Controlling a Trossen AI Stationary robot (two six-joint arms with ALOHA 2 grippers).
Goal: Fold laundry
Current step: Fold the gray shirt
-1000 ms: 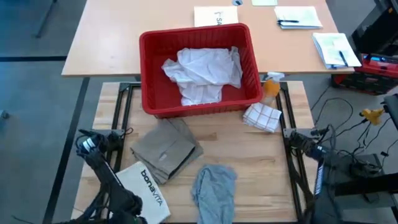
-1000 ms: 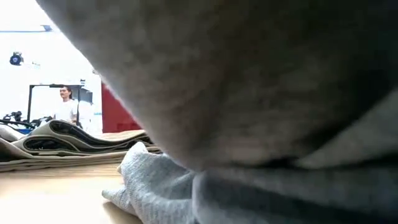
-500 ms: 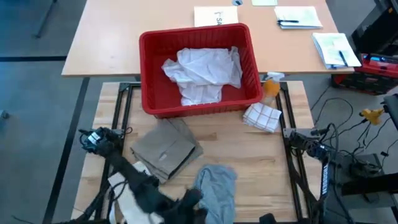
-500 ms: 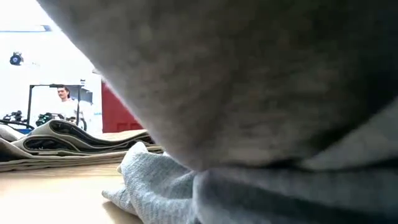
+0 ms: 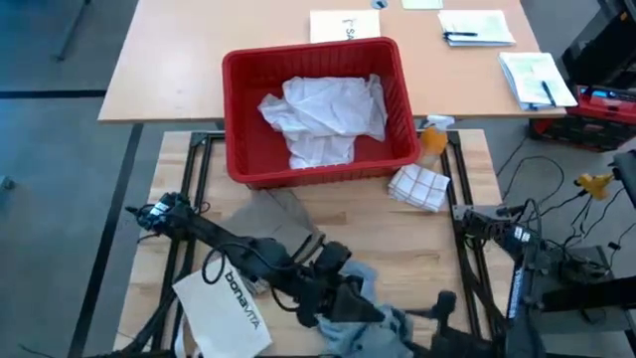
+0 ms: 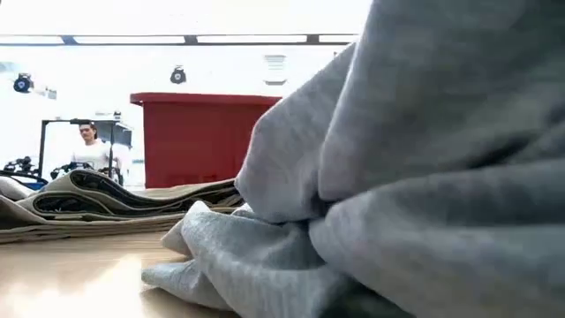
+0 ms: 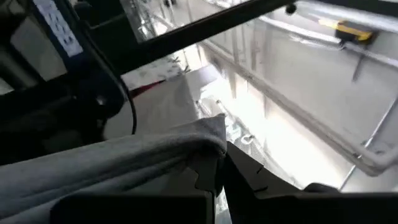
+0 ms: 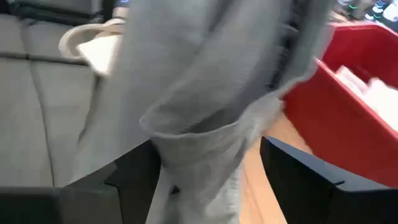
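The grey T-shirt (image 5: 373,316) lies bunched at the table's near edge and fills the low view (image 6: 415,177). My left gripper (image 5: 343,290) reaches across from the left, shut, at the shirt's left side, and grey cloth (image 7: 124,158) lies over its fingers. My right gripper (image 8: 205,177) is near the shirt's right end, open, with a hanging fold of the shirt (image 8: 199,143) between its fingers; whether they touch it I cannot tell. A folded khaki piece (image 5: 260,239) lies flat on the table. A crumpled white shirt (image 5: 323,119) sits in the red basket (image 5: 237,109). My left gripper meets the grey T-shirt with shut fingers, coming in low from the table's left. A hemmed edge of the shirt (image 7: 208,127) drapes over the top of the fingers (image 7: 208,177). Whether any cloth is caught between the fingertips I cannot tell.
A white "bonavita" bag (image 5: 227,310) lies at the near left, under my left arm. A checked cloth (image 5: 417,186) and an orange spray bottle (image 5: 434,134) sit right of the basket. Papers and pens lie on the far desk. A person stands in the room beyond (image 6: 91,150).
My left gripper, shut throughout, has swung from the near left corner to the middle of the table's near side, reaching the grey T-shirt. The shirt has bunched and spread toward the right, and its cloth has come away from the low camera. My right arm has come up from the near edge.
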